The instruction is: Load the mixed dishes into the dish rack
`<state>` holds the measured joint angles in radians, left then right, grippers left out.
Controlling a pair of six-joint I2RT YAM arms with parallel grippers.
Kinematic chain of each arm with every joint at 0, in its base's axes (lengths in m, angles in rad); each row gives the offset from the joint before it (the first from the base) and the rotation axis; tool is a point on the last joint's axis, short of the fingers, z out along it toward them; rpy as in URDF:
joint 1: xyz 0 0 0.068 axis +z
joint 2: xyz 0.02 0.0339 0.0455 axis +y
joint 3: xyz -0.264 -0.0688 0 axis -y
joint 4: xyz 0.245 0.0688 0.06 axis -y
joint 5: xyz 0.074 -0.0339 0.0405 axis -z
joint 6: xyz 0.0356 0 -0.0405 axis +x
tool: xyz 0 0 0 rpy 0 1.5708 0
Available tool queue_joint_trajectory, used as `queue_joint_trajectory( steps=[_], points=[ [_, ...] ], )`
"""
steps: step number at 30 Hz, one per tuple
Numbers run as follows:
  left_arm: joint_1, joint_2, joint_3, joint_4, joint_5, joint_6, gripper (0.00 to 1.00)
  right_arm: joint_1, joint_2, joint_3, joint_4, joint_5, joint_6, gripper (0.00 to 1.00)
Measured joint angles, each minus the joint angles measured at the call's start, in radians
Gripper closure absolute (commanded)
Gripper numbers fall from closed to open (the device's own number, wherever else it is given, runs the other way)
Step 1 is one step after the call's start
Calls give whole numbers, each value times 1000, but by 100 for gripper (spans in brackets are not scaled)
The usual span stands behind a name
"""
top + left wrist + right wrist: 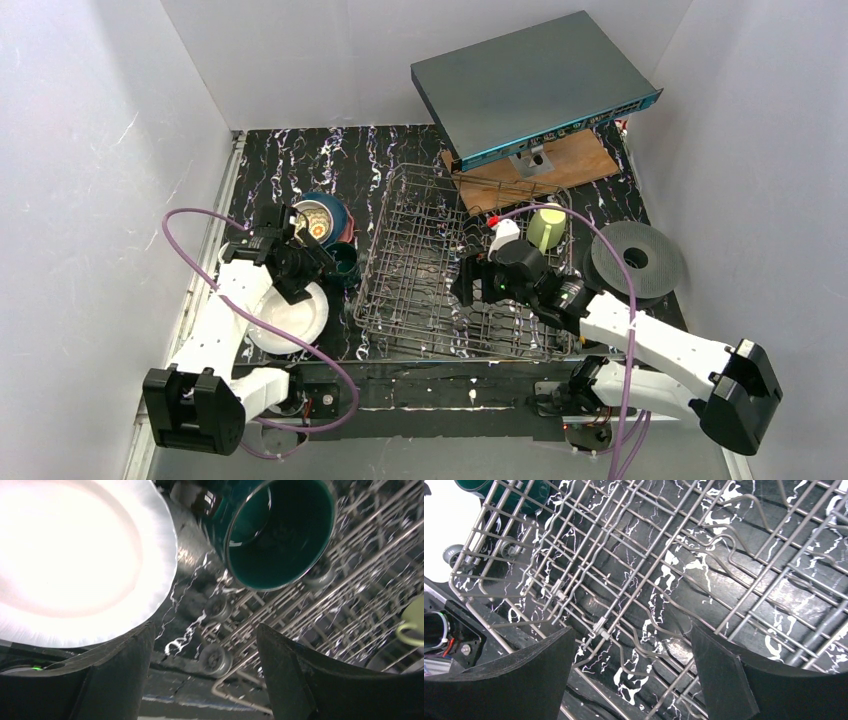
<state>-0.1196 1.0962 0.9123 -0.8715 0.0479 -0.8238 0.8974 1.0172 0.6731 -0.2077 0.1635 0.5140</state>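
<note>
While our right gripper (631,650) hangs parted and empty over the dish rack (410,290), our left gripper (205,645), less widely parted and empty, faces the dark teal mug (280,535) just left of it, whose rim we judge it must clasp next.

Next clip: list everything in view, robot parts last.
Grey metal wire dish rack: one, grey, centre.
Light green mug: one, green, rack's far right corner.
Dark teal mug: one, teal, left of rack.
White round dish: one, white, near left.
Stacked dishes: count unclear, blue, pink, cream, far left.
Black round disc with centre hole: one, black, right of rack.
Flat grey box with blue edge: one, grey, far side, on brown wooden board.
Left pincer: one, black, open, near teal mug.
Right pincer: one, black, open, over rack.
</note>
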Motion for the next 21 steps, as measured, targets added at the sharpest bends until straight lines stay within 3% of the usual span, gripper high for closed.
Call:
queue_joint_trajectory(
  steps=[4,12,18,21],
  points=[
    [-2,20,8,54,-68,-105,39,0,-39,0,-29,28,-17,8],
    [-6,195,31,148,-105,-194,43,0,-114,-4,-57,50,-12,8],
    [-43,288,53,176,-141,-206,57,0,-121,-15,-78,64,-5,7],
    [-64,290,53,180,-173,-220,72,0,-116,-15,-85,68,-2,7]
  ],
)
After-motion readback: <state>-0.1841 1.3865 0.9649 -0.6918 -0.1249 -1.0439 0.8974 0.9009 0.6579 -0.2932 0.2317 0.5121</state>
